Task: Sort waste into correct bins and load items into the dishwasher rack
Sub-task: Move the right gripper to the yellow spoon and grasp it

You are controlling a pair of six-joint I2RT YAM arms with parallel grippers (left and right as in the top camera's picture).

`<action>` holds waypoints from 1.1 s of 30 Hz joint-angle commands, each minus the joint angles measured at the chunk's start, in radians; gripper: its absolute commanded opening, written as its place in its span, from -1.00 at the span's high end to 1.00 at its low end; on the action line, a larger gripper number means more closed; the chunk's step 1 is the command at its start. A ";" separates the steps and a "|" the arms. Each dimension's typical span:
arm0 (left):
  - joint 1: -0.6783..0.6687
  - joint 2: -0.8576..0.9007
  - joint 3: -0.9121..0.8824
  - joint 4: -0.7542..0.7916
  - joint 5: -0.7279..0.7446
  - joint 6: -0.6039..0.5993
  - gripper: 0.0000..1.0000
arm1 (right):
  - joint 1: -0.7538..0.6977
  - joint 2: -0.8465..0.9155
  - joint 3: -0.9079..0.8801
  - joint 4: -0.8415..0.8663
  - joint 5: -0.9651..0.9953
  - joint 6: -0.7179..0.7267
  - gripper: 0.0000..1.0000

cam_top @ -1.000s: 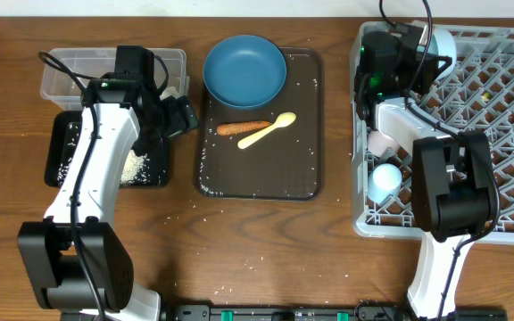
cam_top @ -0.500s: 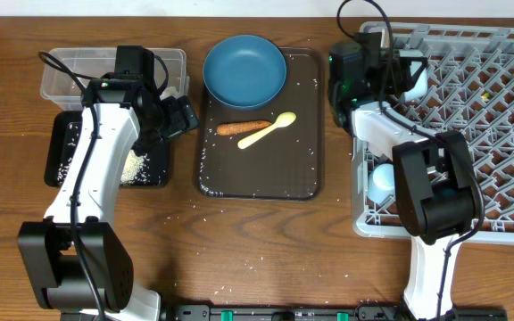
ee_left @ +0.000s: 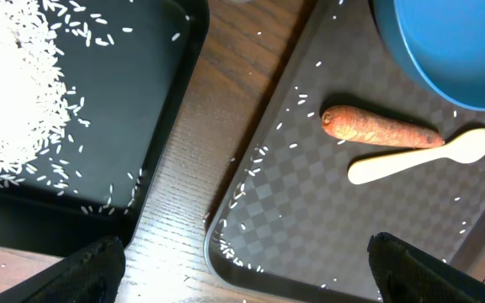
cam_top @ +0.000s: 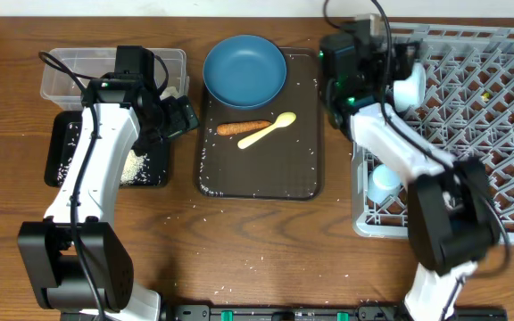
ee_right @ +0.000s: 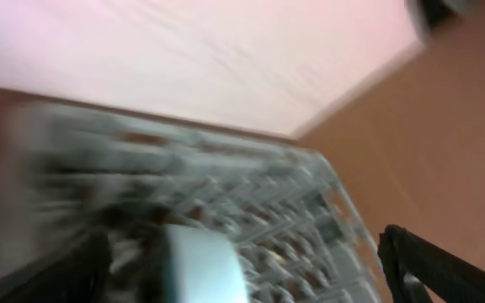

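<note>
The dark blue plate, the orange-brown stick and the yellow spoon lie on the brown serving tray. My left gripper hovers open between that tray and the black tray, which holds rice. In the left wrist view the stick and spoon lie ahead of the open left gripper. My right gripper stands open at the grey rack's top-left corner, by a pale blue-white bowl. The blurred right wrist view shows that bowl before the open right gripper.
A clear tub stands behind the black tray. A light blue cup sits in the rack's left side, beside my right arm. Rice grains are scattered over the brown tray and on the wood in front of it.
My right gripper has opened and let go of the pale bowl, which now rests in the rack. The right arm has swung left towards the rack's corner. The left arm has not moved.
</note>
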 commanded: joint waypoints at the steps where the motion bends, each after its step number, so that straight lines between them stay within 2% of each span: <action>1: 0.004 -0.009 -0.005 -0.003 -0.013 -0.002 -0.90 | 0.074 -0.105 -0.002 -0.127 -0.438 0.186 -0.98; 5: 0.004 -0.009 -0.005 -0.003 -0.013 -0.002 -0.90 | 0.100 -0.135 -0.002 -0.258 -0.858 0.418 -0.98; 8: 0.004 -0.009 -0.005 -0.003 -0.013 -0.002 -0.90 | 0.100 -0.121 -0.003 -0.335 -1.032 0.597 -0.98; 10: 0.004 -0.009 -0.005 -0.003 -0.013 -0.002 -0.90 | 0.100 -0.101 -0.004 -0.375 -1.039 0.712 -0.96; 12: 0.004 -0.009 -0.005 -0.003 -0.013 -0.002 -0.90 | 0.100 -0.076 -0.009 -0.404 -1.010 0.836 -0.75; 15: 0.004 -0.009 -0.005 -0.003 -0.013 -0.002 -0.90 | 0.100 -0.032 -0.012 -0.437 -0.943 0.988 -0.71; 23: 0.004 -0.009 -0.005 -0.003 -0.013 -0.002 -0.90 | 0.099 0.080 -0.012 -0.436 -0.944 1.116 -0.42; 33: 0.004 -0.009 -0.005 -0.003 -0.013 -0.002 -0.90 | 0.099 0.190 -0.012 -0.382 -0.945 1.185 -0.28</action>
